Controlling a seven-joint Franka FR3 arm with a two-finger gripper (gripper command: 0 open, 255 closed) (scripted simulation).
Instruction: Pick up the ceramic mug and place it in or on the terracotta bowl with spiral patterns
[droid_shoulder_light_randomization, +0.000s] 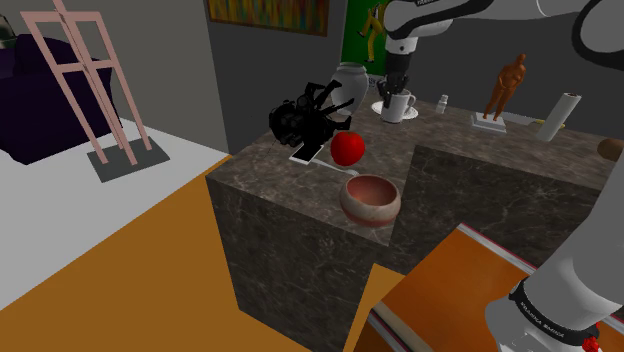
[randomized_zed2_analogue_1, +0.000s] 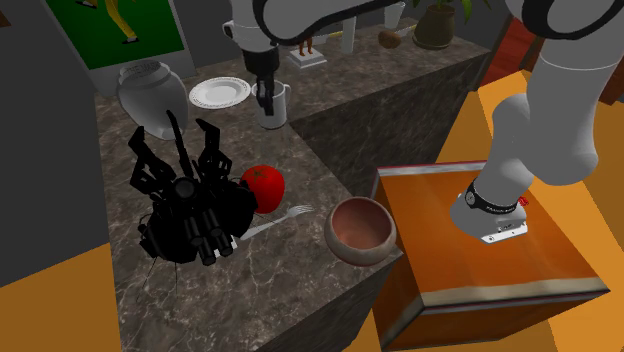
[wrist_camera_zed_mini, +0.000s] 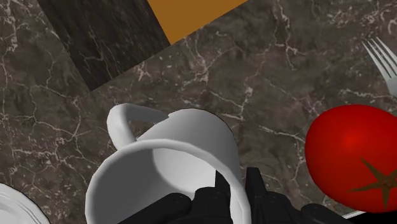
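Observation:
The white mug (droid_shoulder_light_randomization: 401, 105) (randomized_zed2_analogue_1: 273, 104) stands upright at the far end of the dark marble counter (droid_shoulder_light_randomization: 290, 185), next to a white plate (randomized_zed2_analogue_1: 220, 93). My gripper (droid_shoulder_light_randomization: 398, 86) (randomized_zed2_analogue_1: 265, 92) (wrist_camera_zed_mini: 239, 189) comes down on it from above and is shut on the mug's (wrist_camera_zed_mini: 168, 162) rim wall, one finger inside and one outside, opposite the handle. Whether the mug rests on the counter or hangs just above it I cannot tell. The reddish-brown bowl (droid_shoulder_light_randomization: 371, 200) (randomized_zed2_analogue_1: 360, 231) sits empty at the counter's near corner, well away from the mug.
A red tomato (droid_shoulder_light_randomization: 347, 149) (randomized_zed2_analogue_1: 263, 187) (wrist_camera_zed_mini: 353, 159) and a fork (randomized_zed2_analogue_1: 282, 220) (wrist_camera_zed_mini: 382, 54) lie between mug and bowl. A spiky black object (droid_shoulder_light_randomization: 300, 118) (randomized_zed2_analogue_1: 190, 205) and a white vase (droid_shoulder_light_randomization: 350, 80) (randomized_zed2_analogue_1: 150, 95) stand beside them. A brown figurine (droid_shoulder_light_randomization: 505, 90) is further back.

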